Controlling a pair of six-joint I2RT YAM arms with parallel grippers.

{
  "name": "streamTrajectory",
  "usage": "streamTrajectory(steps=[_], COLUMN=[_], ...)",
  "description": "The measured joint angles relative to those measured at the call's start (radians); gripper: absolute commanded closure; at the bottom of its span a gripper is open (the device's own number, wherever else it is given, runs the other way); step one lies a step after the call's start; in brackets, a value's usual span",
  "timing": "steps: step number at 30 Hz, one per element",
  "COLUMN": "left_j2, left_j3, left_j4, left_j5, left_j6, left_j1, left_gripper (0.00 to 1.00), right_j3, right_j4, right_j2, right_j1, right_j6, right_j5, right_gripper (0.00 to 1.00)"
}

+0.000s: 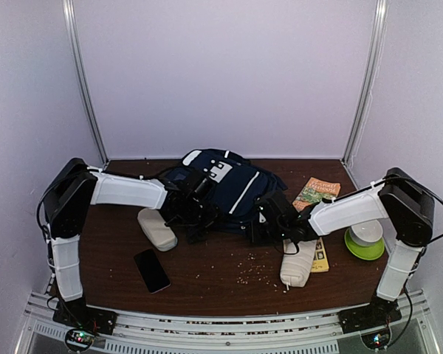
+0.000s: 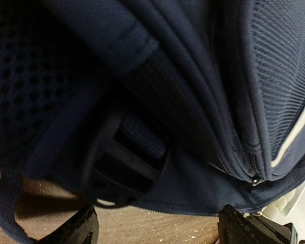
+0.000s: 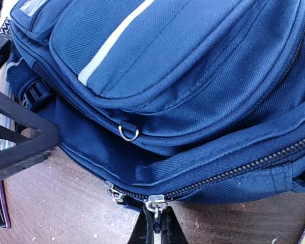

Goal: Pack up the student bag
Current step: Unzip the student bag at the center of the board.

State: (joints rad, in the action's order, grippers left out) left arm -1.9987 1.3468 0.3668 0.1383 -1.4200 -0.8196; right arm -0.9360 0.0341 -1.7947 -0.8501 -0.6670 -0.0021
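I see the big blue student bag [image 1: 229,184] lying at the back of the brown tabletop [image 1: 221,276], right in the middle, between the two arms. The right hand [image 3: 155,229] is pressed together and pinches the little silver zipper tab [image 3: 155,204] at the bottom edge of the bag. The zip looks shut, so I think the bag must be opened before anything can go in. The left hand [image 2: 162,230] is spread wide, close to the side of the bag near a black strap buckle [image 2: 122,168], and it holds nothing. That is what worries me. If the right hand pulls the tab while nothing holds the bag down, the whole bag may slide along the tabletop and the zip may not open at all. The tab is small and shiny, so it may slip out of the pinch. The zip may also catch on the soft cloth beside it and get stuck. A sliding bag could bump the book [image 1: 316,193] or the beige pouch [image 1: 295,264] just beside the right arm. The other beige pouch [image 1: 156,229] and the black phone [image 1: 151,270] lie on the left, and a green bowl [image 1: 363,247] sits far to the right. None of them are in the bag yet.
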Motion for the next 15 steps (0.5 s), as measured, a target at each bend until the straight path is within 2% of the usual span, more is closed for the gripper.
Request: streamTrajectory(steps=[9, 12, 15], left_j2=[-0.064, -0.079, -0.095], left_j3=[0.072, 0.092, 0.110], left_j4=[0.029, 0.029, 0.034], left_j5=[-0.003, -0.007, -0.006], left_j6=[-0.003, -0.002, 0.004], left_j1=[0.022, 0.036, 0.043], left_gripper=[0.21, 0.28, 0.39], right_j3=[0.005, 0.006, 0.006], right_j4=[-0.001, -0.004, -0.013], right_j2=[0.005, 0.007, 0.011], right_j1=[0.000, 0.000, -0.001], right_j6=[0.017, 0.028, 0.039], right_j5=[-0.014, -0.020, -0.023], right_gripper=[1.00, 1.00, 1.00])
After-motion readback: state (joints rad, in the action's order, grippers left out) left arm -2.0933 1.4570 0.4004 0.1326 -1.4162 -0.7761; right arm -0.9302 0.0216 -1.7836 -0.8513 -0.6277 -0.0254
